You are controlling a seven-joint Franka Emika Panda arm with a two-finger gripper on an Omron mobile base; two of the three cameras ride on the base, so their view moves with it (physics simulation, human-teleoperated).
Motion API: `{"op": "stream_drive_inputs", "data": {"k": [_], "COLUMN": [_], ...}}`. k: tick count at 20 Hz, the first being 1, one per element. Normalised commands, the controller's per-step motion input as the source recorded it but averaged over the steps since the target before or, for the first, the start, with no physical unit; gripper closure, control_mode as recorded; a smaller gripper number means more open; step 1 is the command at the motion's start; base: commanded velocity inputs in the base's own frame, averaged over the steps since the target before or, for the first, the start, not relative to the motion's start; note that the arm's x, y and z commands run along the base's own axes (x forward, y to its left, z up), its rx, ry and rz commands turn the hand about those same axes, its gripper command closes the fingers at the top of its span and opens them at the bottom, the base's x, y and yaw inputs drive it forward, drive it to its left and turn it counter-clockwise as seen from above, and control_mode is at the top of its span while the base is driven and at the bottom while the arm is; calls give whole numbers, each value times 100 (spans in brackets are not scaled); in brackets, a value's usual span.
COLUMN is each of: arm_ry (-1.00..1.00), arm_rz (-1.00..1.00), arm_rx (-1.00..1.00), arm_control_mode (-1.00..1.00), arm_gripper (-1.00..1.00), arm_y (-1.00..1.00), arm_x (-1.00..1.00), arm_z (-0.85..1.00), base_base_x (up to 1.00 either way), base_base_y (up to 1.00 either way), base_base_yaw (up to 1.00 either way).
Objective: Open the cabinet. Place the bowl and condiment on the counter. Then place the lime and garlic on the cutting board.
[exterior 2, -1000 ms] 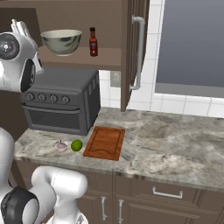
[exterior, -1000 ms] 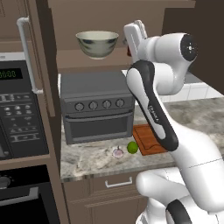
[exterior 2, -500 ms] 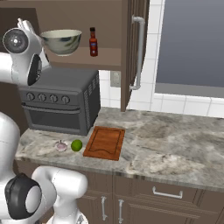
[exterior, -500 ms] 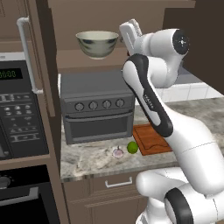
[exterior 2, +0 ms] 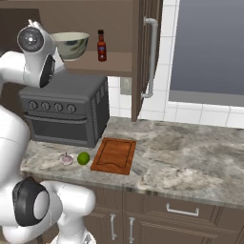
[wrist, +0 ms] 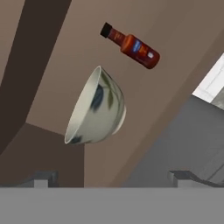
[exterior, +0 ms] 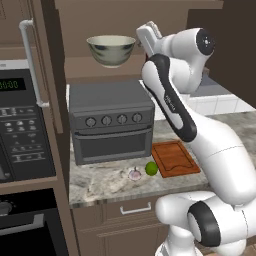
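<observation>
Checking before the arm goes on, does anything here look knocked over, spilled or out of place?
Nothing stands out. The bowl and condiment bottle stand upright on the open cabinet's shelf. The lime and garlic lie on the counter beside the cutting board.

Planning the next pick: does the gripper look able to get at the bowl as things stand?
Probably yes: the cabinet is open, the gripper faces the bowl with jaws apart, nothing between.

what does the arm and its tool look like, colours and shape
The arm is glossy white with rounded, tube-like segments and dark grey to black joint caps; faint grey lettering runs along one link. The tool ends in two small dark grey, blocky fingertips.
</observation>
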Motion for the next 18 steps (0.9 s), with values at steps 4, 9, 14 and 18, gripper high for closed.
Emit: {"op": "stream_drive_inputs", "data": {"k": [4,9,14,18], "arm_ry": [0,0,0,0], "arm_rz": [4,5,4,1], "arm_rx": [-7,-5,-5,-6], "arm_control_mode": [-100,-100,-100,-100], "arm_gripper": [-100,-100,-100,-100], "arm_y": [-11,-10,0,0], "arm_x": [26,33,40,35], "arm_z": [-1,-2,-4,0], "base_base_x": [0,0,0,0], "base_base_y": [0,0,0,0], "base_base_yaw": [0,0,0,0]}}
